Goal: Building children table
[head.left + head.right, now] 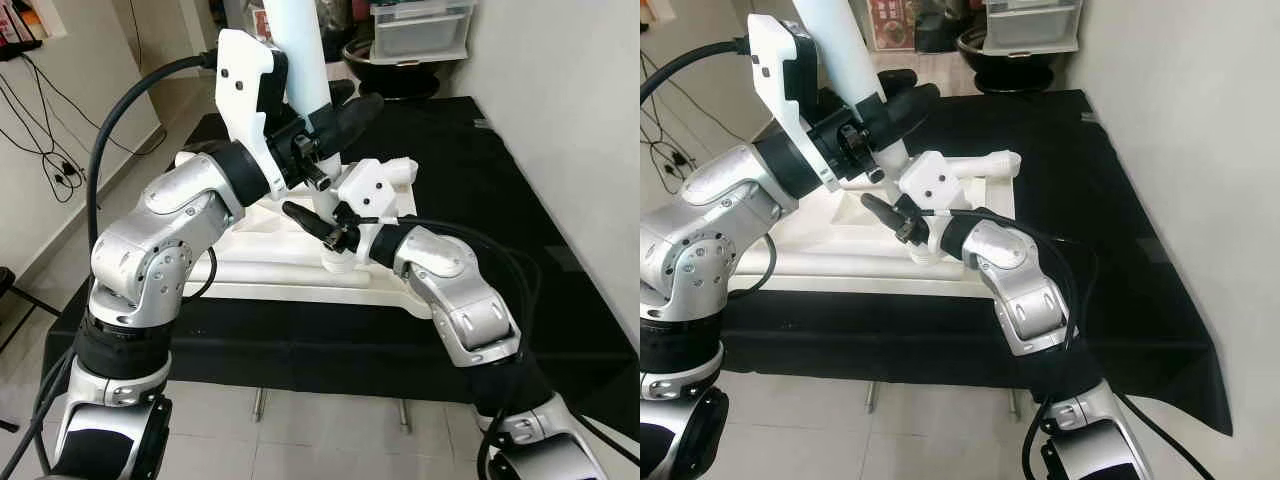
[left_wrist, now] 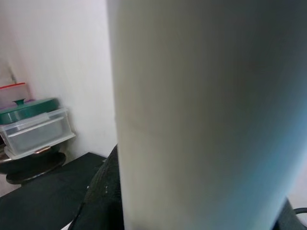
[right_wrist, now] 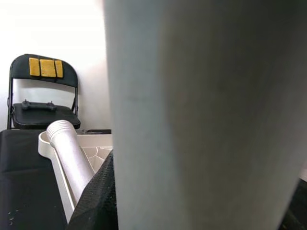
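A white table leg point(image 1: 305, 60) stands upright over the upturned white tabletop point(image 1: 250, 275), its lower end free in the air. My left gripper point(image 1: 335, 120) is shut on the leg high up, its black fingers point(image 2: 103, 191) wrapped round it. My right gripper point(image 1: 325, 232) is shut on the same leg low down, just above its lower end. Up close, the leg point(image 3: 201, 115) takes up most of both wrist views. A second white leg point(image 1: 990, 160) lies on the far side of the tabletop, its ribbed end point(image 3: 60, 129) free.
The tabletop rests on a black-covered table point(image 1: 480, 200) with a white wall point(image 1: 560, 100) close on the right. Clear storage boxes point(image 1: 420, 30) and a black bowl point(image 1: 390, 75) sit at the back. A black folding chair point(image 3: 43, 96) stands beyond the table. Cables point(image 1: 40, 130) hang at the left.
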You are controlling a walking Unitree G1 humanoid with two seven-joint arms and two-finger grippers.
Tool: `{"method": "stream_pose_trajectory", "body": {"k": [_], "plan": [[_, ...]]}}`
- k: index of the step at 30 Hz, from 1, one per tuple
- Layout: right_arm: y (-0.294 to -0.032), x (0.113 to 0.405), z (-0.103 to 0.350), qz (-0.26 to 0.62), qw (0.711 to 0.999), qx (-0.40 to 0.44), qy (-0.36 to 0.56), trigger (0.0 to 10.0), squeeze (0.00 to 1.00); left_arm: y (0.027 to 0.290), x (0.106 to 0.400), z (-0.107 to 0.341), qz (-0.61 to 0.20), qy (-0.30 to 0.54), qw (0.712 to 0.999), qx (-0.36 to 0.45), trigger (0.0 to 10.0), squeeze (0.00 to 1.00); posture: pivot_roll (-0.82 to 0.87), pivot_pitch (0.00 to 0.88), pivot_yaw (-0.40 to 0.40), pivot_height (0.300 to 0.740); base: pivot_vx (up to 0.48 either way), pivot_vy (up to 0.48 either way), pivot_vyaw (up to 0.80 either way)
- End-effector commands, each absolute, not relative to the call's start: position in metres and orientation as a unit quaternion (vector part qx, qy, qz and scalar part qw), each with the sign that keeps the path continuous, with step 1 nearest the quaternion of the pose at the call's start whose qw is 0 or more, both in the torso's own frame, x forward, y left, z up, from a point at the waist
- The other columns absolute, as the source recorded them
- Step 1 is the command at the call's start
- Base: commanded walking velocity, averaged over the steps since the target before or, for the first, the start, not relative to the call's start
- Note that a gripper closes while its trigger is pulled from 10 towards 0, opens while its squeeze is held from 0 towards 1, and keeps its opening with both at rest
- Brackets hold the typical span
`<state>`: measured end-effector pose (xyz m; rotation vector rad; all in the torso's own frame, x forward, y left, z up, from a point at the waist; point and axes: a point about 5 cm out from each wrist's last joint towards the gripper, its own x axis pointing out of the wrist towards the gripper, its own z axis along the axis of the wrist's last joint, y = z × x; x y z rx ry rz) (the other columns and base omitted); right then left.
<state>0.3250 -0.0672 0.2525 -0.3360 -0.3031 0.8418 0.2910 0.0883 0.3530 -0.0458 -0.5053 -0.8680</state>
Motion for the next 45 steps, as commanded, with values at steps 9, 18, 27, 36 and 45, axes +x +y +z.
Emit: {"method": "stream_pose_trajectory", "body": {"k": [9,18,27,36,45], "plan": [[-0.060,0.322,0.266,0.460,0.863,-0.116,-0.175,10.0,1.00,0.107,0.295,0.354,-0.421,-0.239,0.875,-0.033,0.0,0.00,-0.04,0.010,0.069,0.740,0.000,0.000,0.00],[-0.058,0.318,0.261,0.538,0.820,-0.138,-0.139,10.0,1.00,0.100,0.272,0.341,-0.575,-0.197,0.794,-0.018,0.0,0.00,-0.04,0.008,0.062,0.740,0.000,0.000,0.00],[-0.037,0.300,0.241,0.618,0.770,-0.135,-0.079,10.0,0.00,0.095,0.263,0.334,-0.660,-0.166,0.733,0.004,0.0,0.00,-0.04,0.012,0.050,0.740,0.000,0.000,0.00],[-0.028,0.292,0.225,0.632,0.772,-0.073,-0.015,0.0,0.00,0.094,0.263,0.337,-0.678,-0.175,0.714,0.014,0.0,0.00,-0.05,0.015,0.047,0.740,0.000,0.000,0.00],[-0.024,0.292,0.224,0.618,0.785,-0.044,0.003,0.0,0.00,0.093,0.265,0.340,-0.683,-0.185,0.706,0.012,0.0,0.00,-0.06,0.011,0.053,0.740,0.000,0.000,0.00]]}}
